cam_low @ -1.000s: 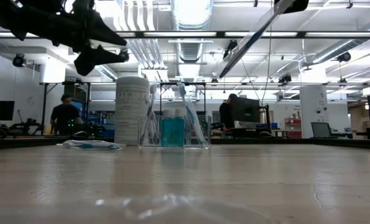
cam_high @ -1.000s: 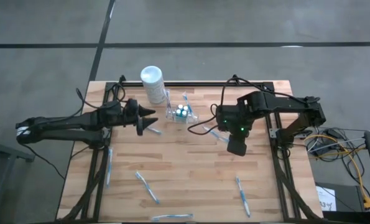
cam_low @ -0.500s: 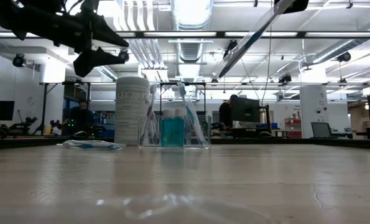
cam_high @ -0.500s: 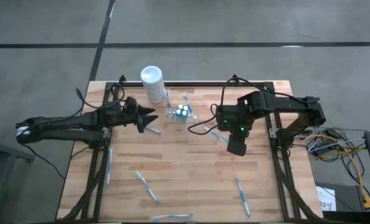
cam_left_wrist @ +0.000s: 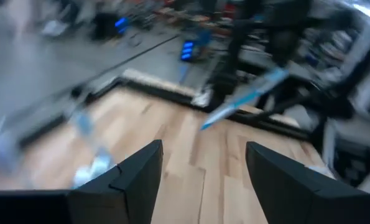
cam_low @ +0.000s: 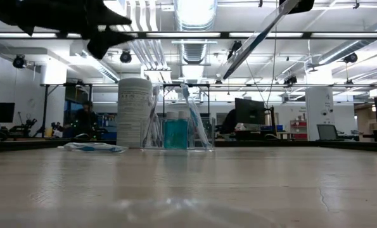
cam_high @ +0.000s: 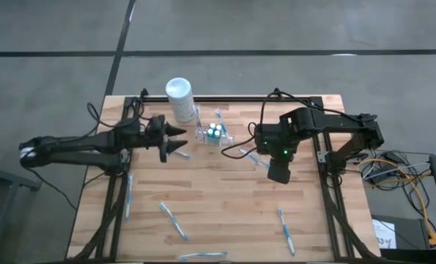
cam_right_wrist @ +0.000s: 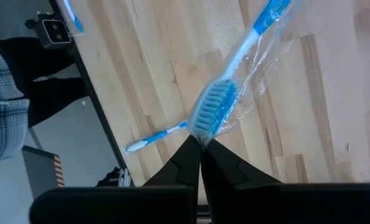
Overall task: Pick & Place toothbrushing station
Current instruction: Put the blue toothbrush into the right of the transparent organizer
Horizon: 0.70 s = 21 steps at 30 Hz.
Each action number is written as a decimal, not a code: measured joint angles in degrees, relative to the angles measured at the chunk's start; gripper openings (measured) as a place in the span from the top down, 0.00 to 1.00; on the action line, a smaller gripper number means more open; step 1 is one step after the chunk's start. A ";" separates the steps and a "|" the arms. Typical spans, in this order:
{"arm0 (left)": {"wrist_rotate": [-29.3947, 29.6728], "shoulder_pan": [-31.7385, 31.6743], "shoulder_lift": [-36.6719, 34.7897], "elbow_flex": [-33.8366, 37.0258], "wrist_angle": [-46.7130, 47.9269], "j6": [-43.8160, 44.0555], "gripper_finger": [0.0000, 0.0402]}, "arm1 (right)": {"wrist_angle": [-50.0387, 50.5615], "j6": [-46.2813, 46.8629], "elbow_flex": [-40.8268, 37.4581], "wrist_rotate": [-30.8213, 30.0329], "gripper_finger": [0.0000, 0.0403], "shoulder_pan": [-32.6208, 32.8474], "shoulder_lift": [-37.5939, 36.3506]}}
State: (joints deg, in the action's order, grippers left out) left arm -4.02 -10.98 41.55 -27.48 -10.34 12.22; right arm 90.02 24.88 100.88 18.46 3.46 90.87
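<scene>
The toothbrushing station [cam_high: 212, 133], a small clear holder with white-capped items and brushes in it, stands on its base on the wood beside a white cylinder [cam_high: 179, 99]; the low view shows the station [cam_low: 175, 132] too. My left gripper [cam_high: 176, 139] hovers open just left of it, pointing level toward it, high above the table in the low view [cam_low: 112, 30], nothing between its fingers [cam_left_wrist: 203, 165]. My right gripper [cam_right_wrist: 201, 144], right of the station, is shut on a wrapped blue toothbrush [cam_right_wrist: 234, 74]. My right gripper pinches the wrapped toothbrush at its bristle-head end [cam_right_wrist: 204, 127] between its two fingertips, through the clear wrapper. The fingers come from above, slanting down. The toothbrush [cam_low: 255, 41] is lifted clear of the table and hangs slanted below the gripper.
Several loose wrapped toothbrushes lie about the table: near the left rail [cam_high: 128, 194], toward the front [cam_high: 172, 220], at the front right [cam_high: 285, 231], at the front edge [cam_high: 203, 255]. People and desks show in the room behind.
My left gripper has rolled about the line it points along and risen a little, staying just left of the station. The station and the held toothbrush stand as before.
</scene>
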 joint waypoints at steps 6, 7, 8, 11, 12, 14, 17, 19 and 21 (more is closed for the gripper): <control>-4.52 0.99 4.35 -5.86 -0.06 -13.00 0.44 | 0.00 0.00 0.00 0.00 0.98 0.00 0.00; -4.48 0.98 5.64 -7.35 0.48 -13.19 0.45 | -0.02 0.00 0.00 0.00 0.98 0.00 0.00; -4.48 0.98 7.05 -8.93 1.32 -13.24 0.45 | -0.02 0.00 0.00 0.00 0.98 0.00 0.00; -4.49 0.97 12.18 -13.99 5.81 -13.28 0.47 | -0.17 0.07 -0.02 0.02 0.98 0.00 0.02; -4.50 0.98 14.16 -15.88 7.82 -13.29 0.47 | -0.17 0.07 -0.02 0.01 0.98 0.00 0.02; -4.58 0.98 18.18 -19.59 11.81 -13.70 0.47 | -0.20 0.04 -0.02 0.01 0.98 0.00 0.02; -5.63 1.05 24.10 -25.19 16.52 -15.39 0.47 | -0.20 0.15 -0.02 0.02 0.98 0.00 0.04; -6.43 1.25 27.70 -28.46 18.08 -17.26 0.47 | -0.21 0.17 -0.02 0.00 0.98 0.00 0.04; -7.08 1.74 30.76 -31.24 19.29 -20.34 0.47 | -0.21 0.17 -0.02 0.01 0.98 0.00 0.04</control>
State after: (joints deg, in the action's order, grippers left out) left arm -11.10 -9.24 72.31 -58.72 8.95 -8.12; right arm 89.81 25.06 100.86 18.47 3.46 90.91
